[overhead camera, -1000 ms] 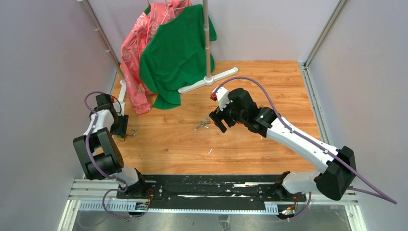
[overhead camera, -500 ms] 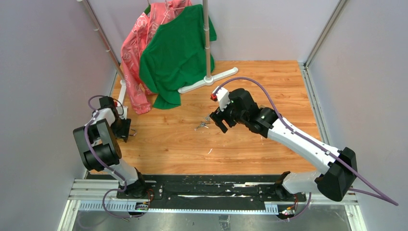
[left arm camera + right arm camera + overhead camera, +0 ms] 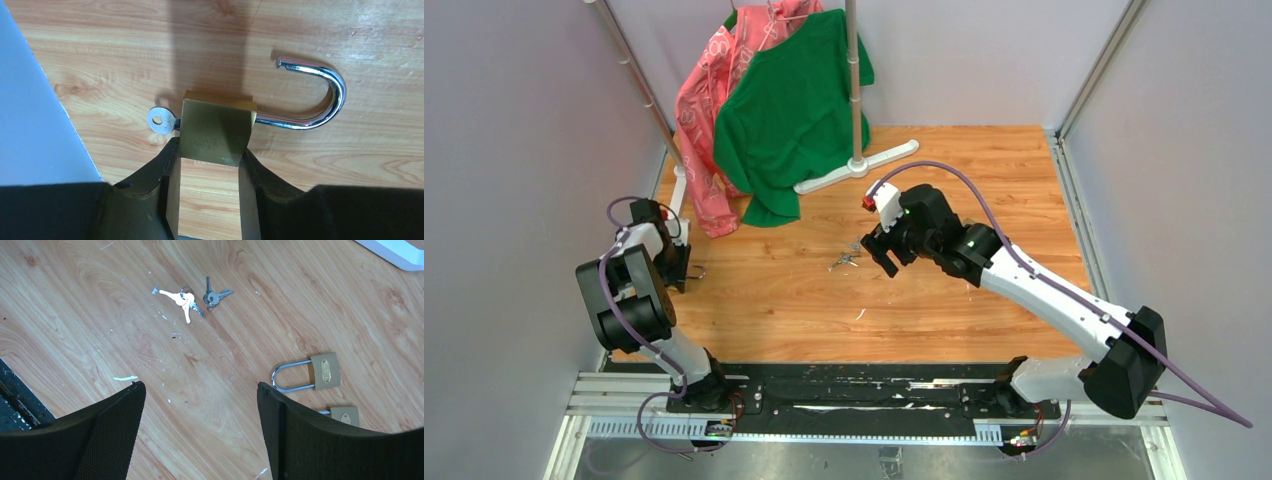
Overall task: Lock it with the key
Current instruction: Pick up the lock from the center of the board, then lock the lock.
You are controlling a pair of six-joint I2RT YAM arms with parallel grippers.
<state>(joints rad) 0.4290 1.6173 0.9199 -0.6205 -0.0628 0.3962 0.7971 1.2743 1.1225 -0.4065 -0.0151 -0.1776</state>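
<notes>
In the left wrist view my left gripper [image 3: 210, 150] is shut on the near edge of a brass padlock [image 3: 216, 127]. Its silver shackle [image 3: 320, 95] is swung open to the right. A single silver key [image 3: 161, 121] sticks out of its left side. The same gripper [image 3: 676, 266] is at the table's left edge. The key cluster [image 3: 216, 296] lies on the wood beside a paler key bunch [image 3: 181, 300], ahead of my open, empty right gripper [image 3: 200, 390]. In the top view the keys [image 3: 844, 260] lie just left of the right gripper [image 3: 879, 255].
Two more brass padlocks [image 3: 324, 371] [image 3: 345, 415] lie right of the right gripper. A garment rack with a green shirt [image 3: 789, 110] and a pink garment [image 3: 709, 110] stands at the back, its white foot [image 3: 854, 168] on the table. A grey wall [image 3: 35, 125] is close on the left.
My left arm has folded back and its gripper has shifted slightly away along the left edge, and has just closed on the padlock. The right arm has hardly moved.
</notes>
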